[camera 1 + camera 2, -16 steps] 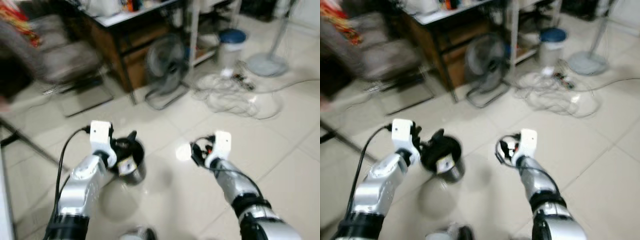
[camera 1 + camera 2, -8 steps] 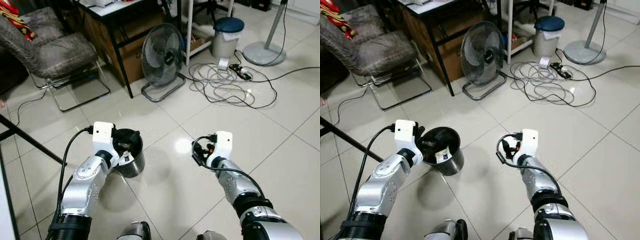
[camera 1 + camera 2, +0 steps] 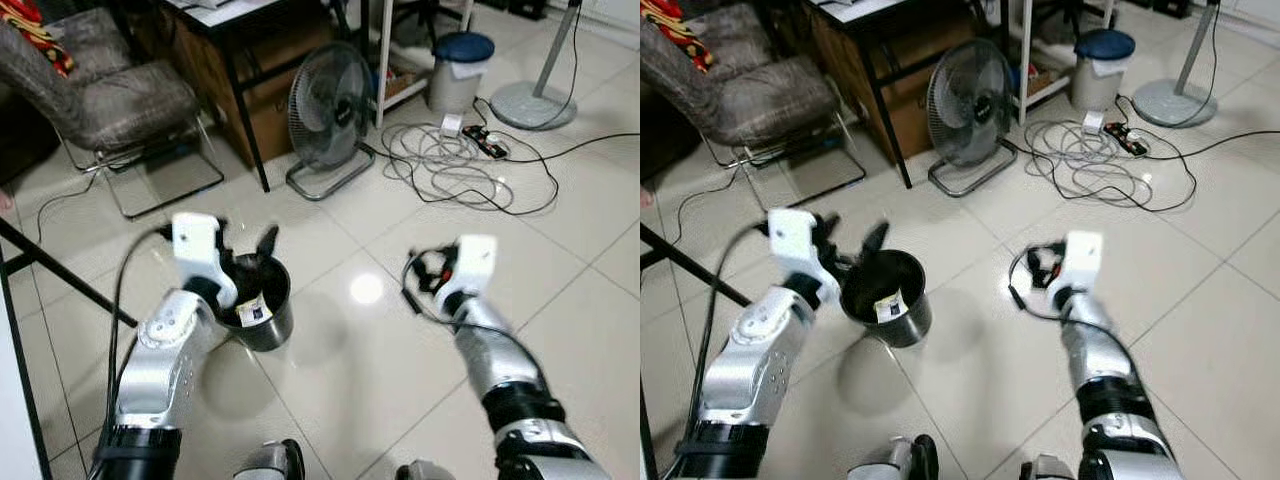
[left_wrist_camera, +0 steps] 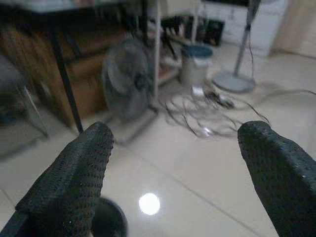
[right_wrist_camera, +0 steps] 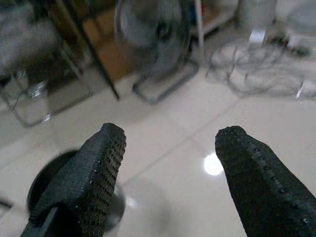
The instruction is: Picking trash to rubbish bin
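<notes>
Left gripper (image 3: 243, 245) is held spread wide over the bin (image 3: 252, 305) on the floor, right gripper (image 5: 168, 163) also spread, empty.

Bright indoor light; floor glare; arms motion-blurred.

The robot has two silver arms with black bands near the elbows. Each wrist carries a white box with a black cable. The left gripper (image 4: 182, 182) and right gripper (image 5: 168, 182) have black fingers (image 4: 74, 177) with a dotted texture.
</notes>
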Controlling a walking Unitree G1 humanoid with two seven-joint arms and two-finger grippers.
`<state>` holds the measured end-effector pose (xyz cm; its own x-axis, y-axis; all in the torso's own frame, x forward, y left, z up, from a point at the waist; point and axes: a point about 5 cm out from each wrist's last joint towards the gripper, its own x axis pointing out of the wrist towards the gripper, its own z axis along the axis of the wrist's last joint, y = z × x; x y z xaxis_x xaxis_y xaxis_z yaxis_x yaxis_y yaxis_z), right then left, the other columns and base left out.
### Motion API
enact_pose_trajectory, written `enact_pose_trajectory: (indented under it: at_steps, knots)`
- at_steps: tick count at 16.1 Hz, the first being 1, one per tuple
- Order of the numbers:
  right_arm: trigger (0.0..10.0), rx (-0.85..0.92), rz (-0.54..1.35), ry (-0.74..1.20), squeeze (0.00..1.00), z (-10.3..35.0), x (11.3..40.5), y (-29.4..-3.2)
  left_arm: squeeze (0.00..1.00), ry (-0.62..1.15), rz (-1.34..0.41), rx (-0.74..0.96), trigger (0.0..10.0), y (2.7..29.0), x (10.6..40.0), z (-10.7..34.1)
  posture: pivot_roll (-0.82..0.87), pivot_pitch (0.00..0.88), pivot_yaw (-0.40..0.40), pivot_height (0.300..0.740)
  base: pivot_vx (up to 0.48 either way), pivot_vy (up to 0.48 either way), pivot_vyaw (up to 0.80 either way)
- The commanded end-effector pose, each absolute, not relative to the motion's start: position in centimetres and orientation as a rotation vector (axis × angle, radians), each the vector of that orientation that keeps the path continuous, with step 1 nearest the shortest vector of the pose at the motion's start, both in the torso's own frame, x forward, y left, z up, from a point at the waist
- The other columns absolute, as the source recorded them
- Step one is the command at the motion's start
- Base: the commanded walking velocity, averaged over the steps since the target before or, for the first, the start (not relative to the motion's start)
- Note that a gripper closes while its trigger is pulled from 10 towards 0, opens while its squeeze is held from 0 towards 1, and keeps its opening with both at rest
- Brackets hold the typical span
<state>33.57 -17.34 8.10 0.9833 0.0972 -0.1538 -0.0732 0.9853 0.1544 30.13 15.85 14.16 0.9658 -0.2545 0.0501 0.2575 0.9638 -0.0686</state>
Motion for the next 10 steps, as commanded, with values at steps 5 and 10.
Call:
enact_pose_trajectory:
  at_steps: [5,10]
  knots:
    - [10.0,0.046,0.167,-0.084,0.00,14.9,31.9,-16.2,0.00,-0.231,0.004,0.120,10.0,19.0,27.1,19.0,-0.09,0.146,0.075,0.740,0.000,0.000,0.00]
    - [10.0,0.029,0.229,-0.134,0.00,17.1,30.2,-14.6,0.00,-0.170,0.067,0.174,10.0,19.3,24.2,17.4,-0.08,0.125,0.055,0.740,0.000,0.000,0.00]
